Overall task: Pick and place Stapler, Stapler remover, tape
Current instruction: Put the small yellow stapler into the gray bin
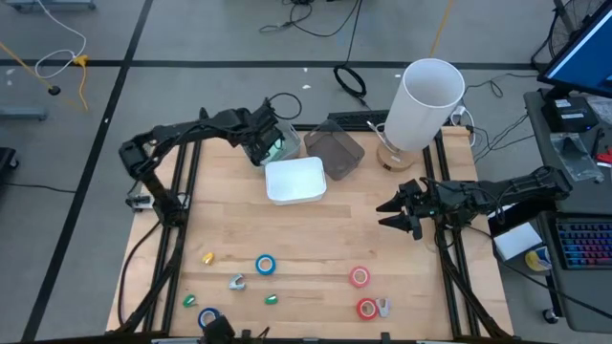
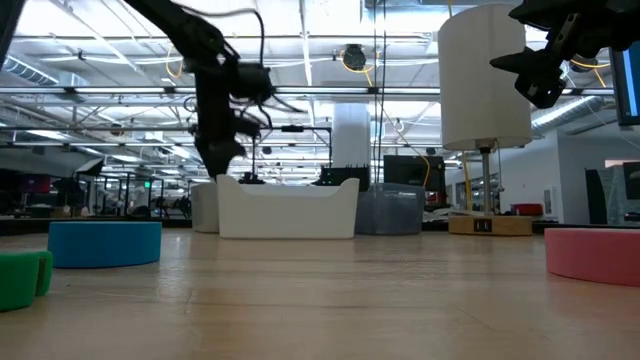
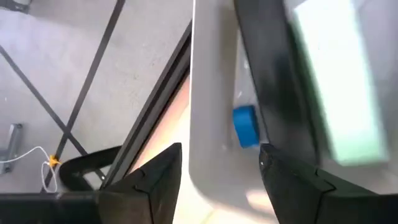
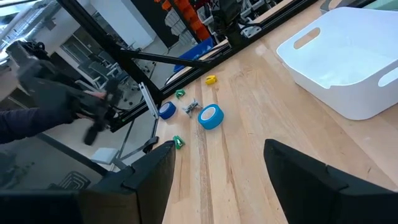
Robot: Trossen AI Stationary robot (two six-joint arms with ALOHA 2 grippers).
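**Left hand over the rear bins; tape rolls still out on the surface**

Wooden surface fills the centre of the high view, framed by dark rails, with grey floor and cables around it. A white bin sits in the upper middle, a clear bin just behind it, and a tall white cylinder stands on a wooden base at upper right.

Left hand hangs above a pale container at upper left of centre. Its wrist view looks straight down past the container's wall, fingers apart, nothing visibly between them. A small blue item lies inside. Judged as a drop-off position.

Right hand hovers right of centre, well apart from any item, jaws spread wide and empty; likely waiting its turn.

Tape lies unsorted along the lower edge: blue roll and second blue roll lower left, two red rolls and lower right. Each pair sits nearer one arm, probably so each arm can serve its own side. Small metal pieces lie beside them; stapler not identifiable.
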